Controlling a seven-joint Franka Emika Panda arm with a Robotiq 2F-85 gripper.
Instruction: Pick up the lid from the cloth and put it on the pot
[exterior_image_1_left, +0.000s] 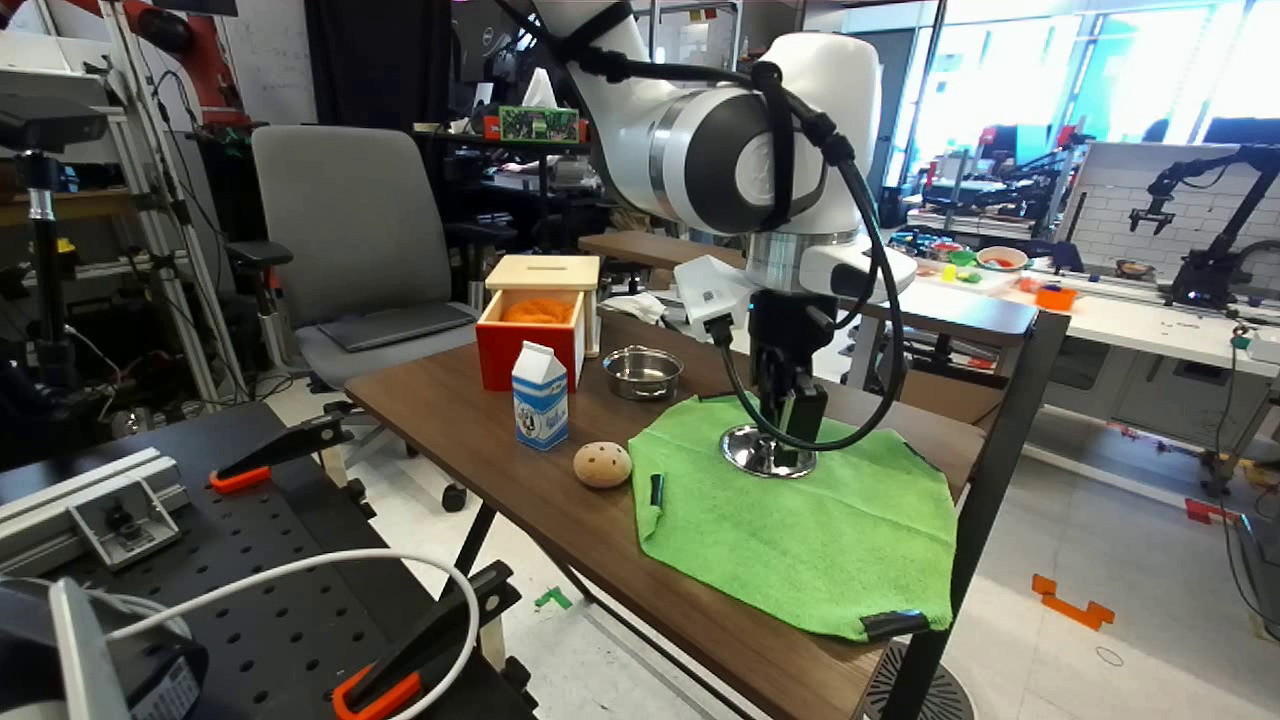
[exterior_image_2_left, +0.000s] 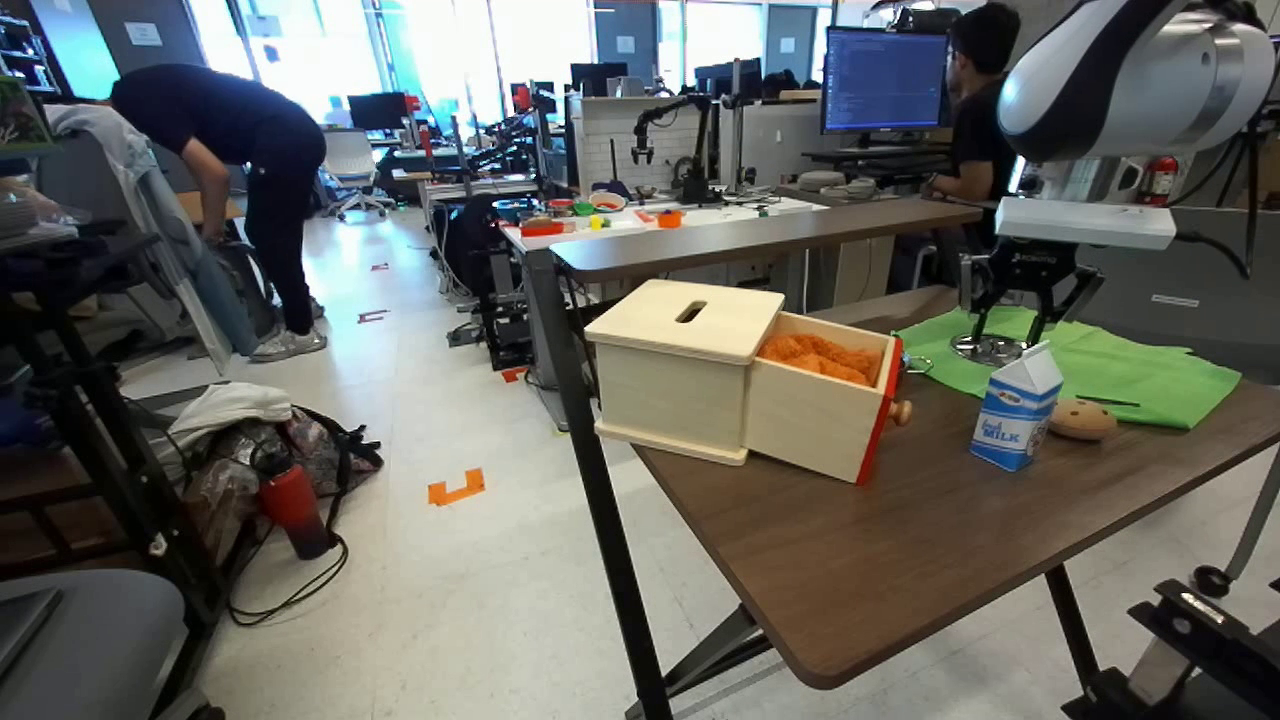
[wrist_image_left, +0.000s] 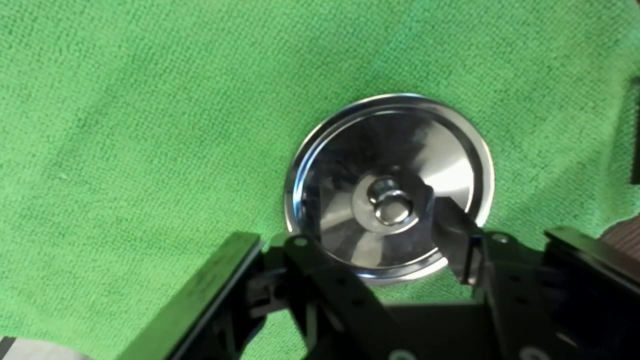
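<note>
The shiny silver lid (exterior_image_1_left: 741, 452) lies flat on the lime-green cloth (exterior_image_1_left: 800, 550), knob up. It also shows in an exterior view (exterior_image_2_left: 982, 348) and in the wrist view (wrist_image_left: 350, 145). My gripper (exterior_image_1_left: 786, 445) points straight down over the lid. Its fingers (exterior_image_2_left: 1005, 340) are spread apart. In the wrist view the fingers (wrist_image_left: 376, 212) stand on either side of the knob (wrist_image_left: 392, 207), with a gap to it; the left fingertip is dark and hard to make out. The silver pot (exterior_image_1_left: 643, 378) stands uncovered on the table; in an exterior view (exterior_image_2_left: 915, 365) the drawer hides most of it.
A wooden box (exterior_image_2_left: 670, 390) with an open red-fronted drawer (exterior_image_1_left: 530, 350) holding orange stuff stands beside the pot. A white-and-blue milk carton (exterior_image_1_left: 541, 405) and a beige ball (exterior_image_1_left: 602, 465) stand between the box and the cloth, near the table's edge (exterior_image_1_left: 560, 520).
</note>
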